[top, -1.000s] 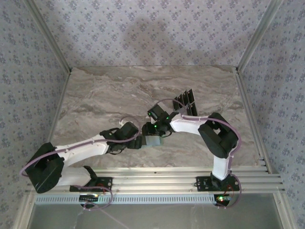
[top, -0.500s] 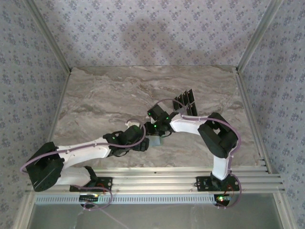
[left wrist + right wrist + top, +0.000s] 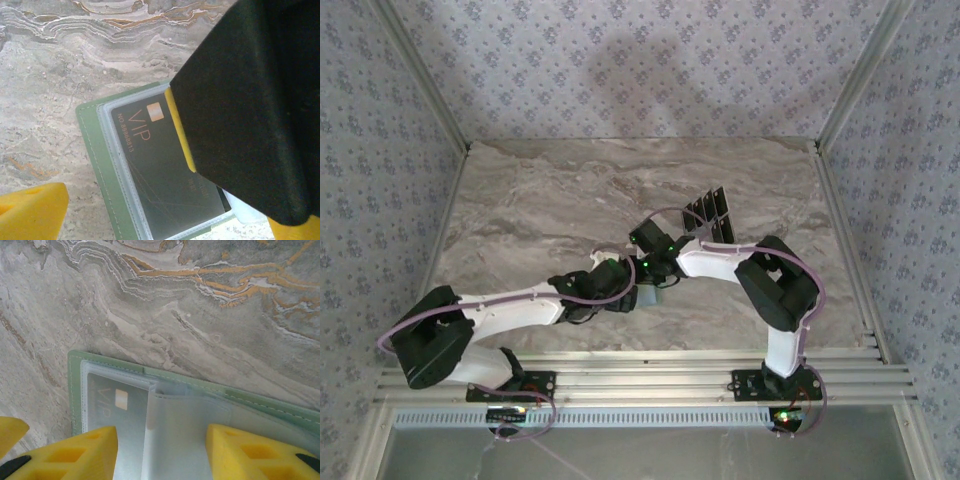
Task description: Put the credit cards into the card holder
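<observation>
The sage-green card holder lies open on the marble table, its clear sleeves showing. A dark VIP credit card sits inside one sleeve, also seen through the plastic. My left gripper hangs open over the holder, its yellow fingertips far apart. My right gripper is open too, its yellow fingers straddling a loose clear sleeve. A black part with a yellow edge, apparently the right gripper's finger, covers the holder's right side. Several more dark cards stand fanned behind the arms.
Both wrists crowd together at the table's middle, hiding most of the holder from above. Aluminium rails and patterned walls border the marble table. Bare marble stretches left and behind.
The left arm has swung right and forward, bringing its wrist tight against the right gripper and over the holder. The right arm has held still.
</observation>
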Available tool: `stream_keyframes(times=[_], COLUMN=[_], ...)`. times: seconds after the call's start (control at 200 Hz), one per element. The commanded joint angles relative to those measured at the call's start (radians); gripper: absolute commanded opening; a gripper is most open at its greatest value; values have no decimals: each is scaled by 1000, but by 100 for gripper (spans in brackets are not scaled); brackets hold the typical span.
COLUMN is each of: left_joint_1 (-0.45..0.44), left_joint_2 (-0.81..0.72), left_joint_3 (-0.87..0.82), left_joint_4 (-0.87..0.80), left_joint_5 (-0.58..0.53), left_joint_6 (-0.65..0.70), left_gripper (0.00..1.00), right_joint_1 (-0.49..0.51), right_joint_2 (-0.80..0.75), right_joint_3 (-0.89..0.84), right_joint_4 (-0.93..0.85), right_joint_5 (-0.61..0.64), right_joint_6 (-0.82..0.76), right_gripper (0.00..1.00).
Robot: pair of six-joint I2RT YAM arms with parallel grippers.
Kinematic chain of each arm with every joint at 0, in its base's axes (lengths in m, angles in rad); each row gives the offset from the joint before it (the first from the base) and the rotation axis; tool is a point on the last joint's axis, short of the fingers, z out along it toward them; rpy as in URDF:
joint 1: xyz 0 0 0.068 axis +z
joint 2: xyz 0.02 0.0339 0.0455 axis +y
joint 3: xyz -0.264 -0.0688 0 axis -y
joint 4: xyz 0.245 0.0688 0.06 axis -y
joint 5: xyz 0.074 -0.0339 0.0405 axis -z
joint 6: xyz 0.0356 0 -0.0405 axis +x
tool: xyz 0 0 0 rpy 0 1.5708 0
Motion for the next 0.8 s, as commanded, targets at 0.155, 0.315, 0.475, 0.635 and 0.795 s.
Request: stream_keyframes(times=[0.155,0.315,0.475,0.635,0.795], left_joint_1=[-8,-8,-8,-8,-8], left_joint_2=[52,62,65,64,66], left_joint_3=[31,23,4,-18,-31], left_joint_4=[12,3,4,9,14], left_joint_5=[-31,-40,-43,-43,-45], left_joint_6=[27,28,21,8,2], left_gripper=[100,100,100,100,100], right_joint_1=[9,9,0,-16,-34], right_joint_2=[31,25,1,-53,-115], right_joint_3=[-26,-14,5,7,-17], right_joint_4=[-42,-47,-65,-75,-74], right_joint_5=[-15,-20,-23,-17,-10], right_joint_6=[20,20,15,14,19], right_gripper=[53,53,53,53,54])
